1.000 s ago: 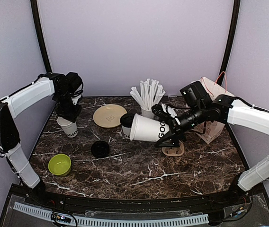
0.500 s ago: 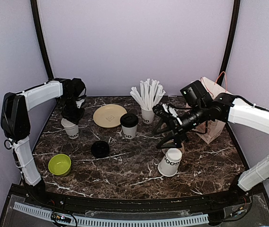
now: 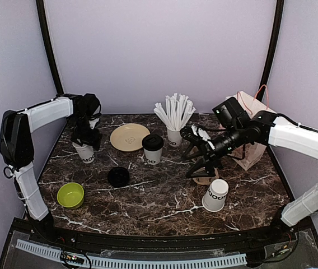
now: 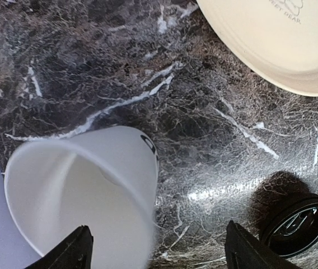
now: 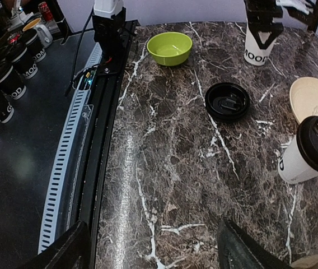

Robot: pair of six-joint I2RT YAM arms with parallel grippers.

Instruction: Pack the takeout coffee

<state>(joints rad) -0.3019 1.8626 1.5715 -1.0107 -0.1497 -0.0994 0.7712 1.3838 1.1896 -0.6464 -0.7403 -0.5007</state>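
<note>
One takeout coffee [image 3: 153, 149], a white lettered cup with a black lid, stands mid-table, also seen in the right wrist view [image 5: 309, 150]. My left gripper [image 3: 84, 141] hangs open just above a lidless white printed cup [image 3: 86, 155] at the back left; the cup's rim [image 4: 80, 190] sits toward the left finger, untouched as far as I can see. My right gripper [image 3: 197, 161] is open and holds nothing [image 5: 156, 252]. A second white lettered cup [image 3: 216, 195] rests on the table in front of it, no lid visible.
A loose black lid [image 3: 118, 176] and a green bowl [image 3: 70, 194] lie front left. A cream plate [image 3: 129, 137] and a cup of straws [image 3: 174, 119] sit at the back. A paper bag [image 3: 252, 143] stands far right, with a brown cardboard piece [image 3: 206, 179] beside it.
The white cup that lay in my right gripper has dropped to the table and rolled right. My left gripper has come down over the lidless cup and opened.
</note>
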